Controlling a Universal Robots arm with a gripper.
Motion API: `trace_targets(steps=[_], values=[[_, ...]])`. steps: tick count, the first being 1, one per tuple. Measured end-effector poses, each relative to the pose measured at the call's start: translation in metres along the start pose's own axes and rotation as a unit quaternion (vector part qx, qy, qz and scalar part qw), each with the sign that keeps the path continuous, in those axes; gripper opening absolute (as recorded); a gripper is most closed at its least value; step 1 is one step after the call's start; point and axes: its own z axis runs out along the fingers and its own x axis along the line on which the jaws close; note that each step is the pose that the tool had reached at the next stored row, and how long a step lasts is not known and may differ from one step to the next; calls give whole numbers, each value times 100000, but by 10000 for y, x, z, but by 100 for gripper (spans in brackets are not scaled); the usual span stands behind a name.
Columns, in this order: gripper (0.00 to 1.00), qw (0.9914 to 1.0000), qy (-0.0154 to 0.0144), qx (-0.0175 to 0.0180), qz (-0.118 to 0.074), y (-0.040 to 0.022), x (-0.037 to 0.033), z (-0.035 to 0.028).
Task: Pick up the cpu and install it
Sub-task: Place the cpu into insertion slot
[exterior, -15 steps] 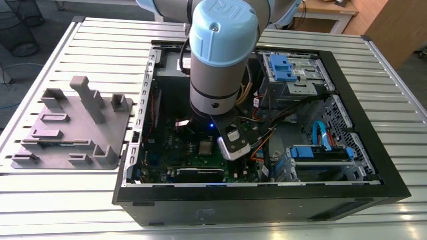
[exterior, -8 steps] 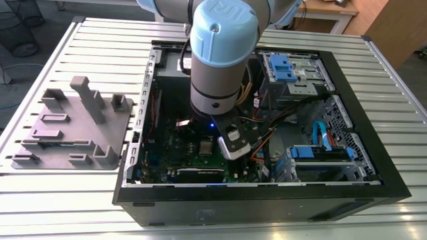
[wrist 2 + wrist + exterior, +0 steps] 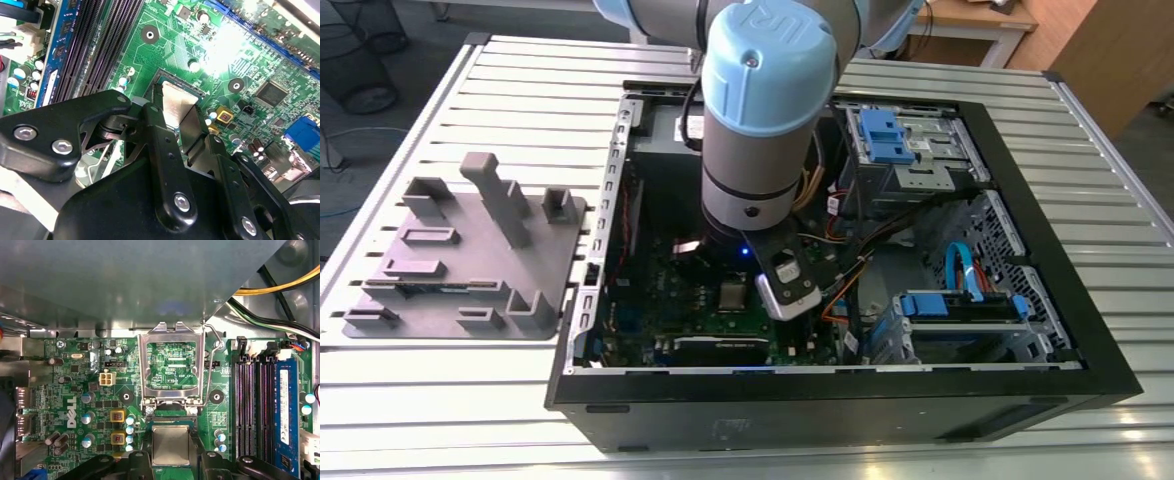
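The cpu [image 3: 171, 445] is a small square chip with a silvery top, held flat between two black fingers [image 3: 145, 449]. My gripper [image 3: 171, 439] is shut on it, low over the socket [image 3: 171, 415] of the green motherboard [image 3: 75, 385]. The socket's metal frame lid [image 3: 170, 365] stands swung open just beyond the chip. In the second wrist view the cpu [image 3: 177, 102] shows as a bright plate between the fingers [image 3: 160, 140] of the gripper [image 3: 182, 125], close above the board. In the exterior view the arm [image 3: 754, 130] reaches down into the open computer case [image 3: 854, 380].
Dark memory slots [image 3: 255, 400] and a blue memory module [image 3: 283, 410] run beside the socket. Yellow and black cables [image 3: 280, 287] hang near the case wall. A grey holder tray [image 3: 454, 260] lies on the slatted table at the exterior view's left. Drive bays [image 3: 894, 135] with blue latches stand at the case's right side.
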Motion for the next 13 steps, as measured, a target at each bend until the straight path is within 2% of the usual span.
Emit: trace_targets(steps=[13], values=[[38,100000,-6,-9,-2,0,-2,20]])
